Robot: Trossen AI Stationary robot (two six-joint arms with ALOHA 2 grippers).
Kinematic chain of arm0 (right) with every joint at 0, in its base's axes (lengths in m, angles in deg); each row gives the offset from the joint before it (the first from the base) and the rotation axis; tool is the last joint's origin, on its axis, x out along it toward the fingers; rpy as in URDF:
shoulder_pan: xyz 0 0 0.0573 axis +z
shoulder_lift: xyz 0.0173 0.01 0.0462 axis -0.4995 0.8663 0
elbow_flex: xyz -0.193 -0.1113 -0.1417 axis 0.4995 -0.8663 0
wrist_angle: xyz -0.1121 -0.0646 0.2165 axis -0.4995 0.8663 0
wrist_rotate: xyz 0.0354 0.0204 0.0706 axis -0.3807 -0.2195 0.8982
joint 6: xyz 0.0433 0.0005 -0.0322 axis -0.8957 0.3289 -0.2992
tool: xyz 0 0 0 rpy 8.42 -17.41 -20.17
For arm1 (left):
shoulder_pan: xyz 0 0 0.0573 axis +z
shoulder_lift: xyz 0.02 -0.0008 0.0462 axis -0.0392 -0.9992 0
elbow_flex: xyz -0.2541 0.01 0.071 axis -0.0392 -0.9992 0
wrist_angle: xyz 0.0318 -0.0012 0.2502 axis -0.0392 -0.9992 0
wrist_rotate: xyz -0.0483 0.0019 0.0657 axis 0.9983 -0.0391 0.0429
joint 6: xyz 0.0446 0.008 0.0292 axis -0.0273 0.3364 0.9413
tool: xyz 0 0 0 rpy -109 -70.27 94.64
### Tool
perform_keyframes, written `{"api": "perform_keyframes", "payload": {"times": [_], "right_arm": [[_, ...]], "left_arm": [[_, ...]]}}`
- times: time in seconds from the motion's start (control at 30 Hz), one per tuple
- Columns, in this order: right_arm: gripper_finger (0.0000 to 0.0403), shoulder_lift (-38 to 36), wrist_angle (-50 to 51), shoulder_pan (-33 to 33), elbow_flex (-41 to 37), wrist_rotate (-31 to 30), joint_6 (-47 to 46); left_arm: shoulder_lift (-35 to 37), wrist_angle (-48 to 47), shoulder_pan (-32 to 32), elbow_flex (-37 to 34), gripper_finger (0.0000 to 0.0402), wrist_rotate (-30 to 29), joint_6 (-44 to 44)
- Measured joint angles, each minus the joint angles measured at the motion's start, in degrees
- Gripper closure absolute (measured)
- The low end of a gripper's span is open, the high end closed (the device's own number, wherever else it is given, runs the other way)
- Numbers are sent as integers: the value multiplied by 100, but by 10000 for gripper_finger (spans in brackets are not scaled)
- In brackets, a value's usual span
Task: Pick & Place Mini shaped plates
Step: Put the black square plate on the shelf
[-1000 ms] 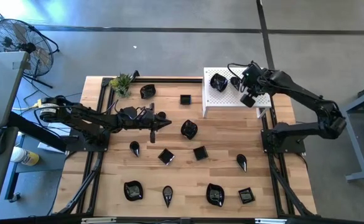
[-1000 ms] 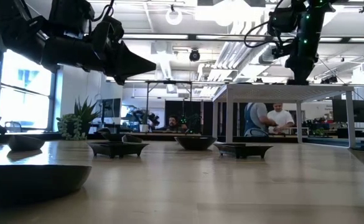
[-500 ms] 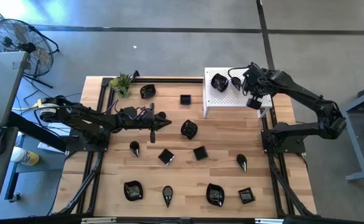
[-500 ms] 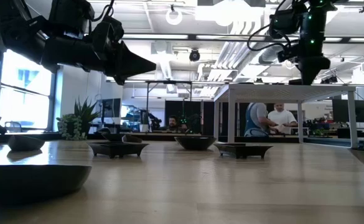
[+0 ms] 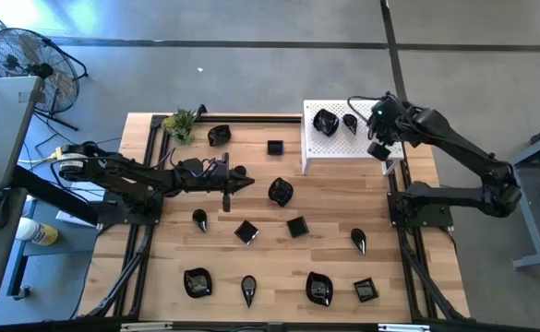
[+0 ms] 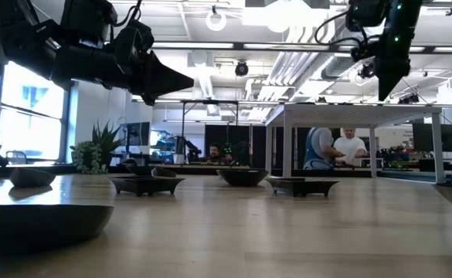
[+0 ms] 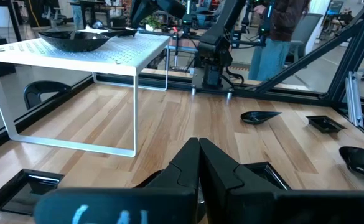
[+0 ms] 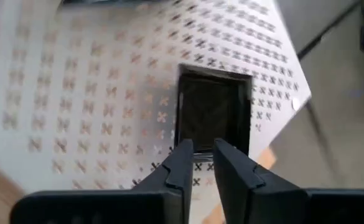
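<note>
Several mini shaped plates, glossy black, lie scattered on the wooden table, among them a wavy plate [image 5: 281, 192] and a square plate [image 5: 296, 226]. On the white perforated platform [image 5: 330, 149] rest a wavy plate [image 5: 325, 121] and a teardrop plate [image 5: 350, 120]. A square plate [image 8: 213, 111] lies flat near the platform's corner. My right gripper [image 8: 201, 154] hangs above the platform, tilted down, slightly open and just short of that square plate, with nothing between its fingers. My left gripper [image 5: 249, 182] hovers shut and level over the table's left half.
A small green plant [image 5: 179, 123] stands at the table's far left corner. Black rails frame the table. A fan [image 5: 30, 60] stands on the floor beyond the left side. People [image 6: 341, 147] work in the room behind the table.
My right gripper has risen and drawn back toward the table's right edge, away from the middle of the platform. The plates on the platform stay where they were.
</note>
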Motion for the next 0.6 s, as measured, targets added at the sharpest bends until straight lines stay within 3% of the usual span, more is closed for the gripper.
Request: {"api": "perform_keyframes", "payload": {"times": [0.13, 0.23, 0.33, 0.6], "right_arm": [[345, -23, -212, -2, 0, 247, -1517], [367, 126, -506, -21, 0, 296, -2129], [396, 410, -581, -182, 0, 386, -2412], [400, 922, -850, -467, 0, 141, -2733]], "left_arm": [[0, 11, -1, 8, 401, 0, 0], [2, 44, -2, 13, 401, 0, 0], [2, 43, 0, 13, 401, 0, -15], [2, 43, 0, 13, 401, 13, -44]]}}
